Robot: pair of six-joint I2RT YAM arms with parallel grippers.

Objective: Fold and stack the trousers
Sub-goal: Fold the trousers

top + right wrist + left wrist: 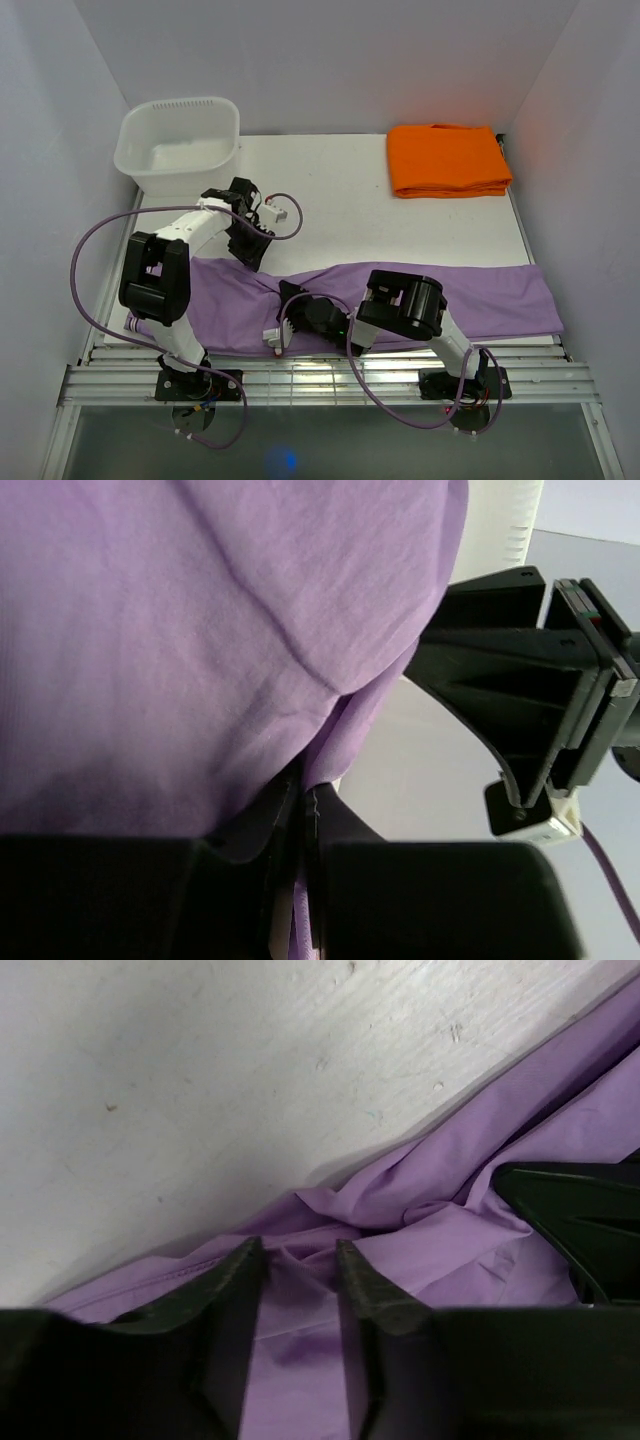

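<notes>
The lilac trousers lie lengthwise across the near part of the white table, bunched near the middle. My left gripper is at their far edge, left of centre. In the left wrist view its fingers stand apart with a rumpled fold of the trousers between them. My right gripper is at the far edge and points left. In the right wrist view it is shut on an edge of the trousers, which drape over it.
A folded orange cloth lies at the far right of the table. A white plastic tub stands at the far left corner. White walls close in three sides. The left gripper's black body shows in the right wrist view.
</notes>
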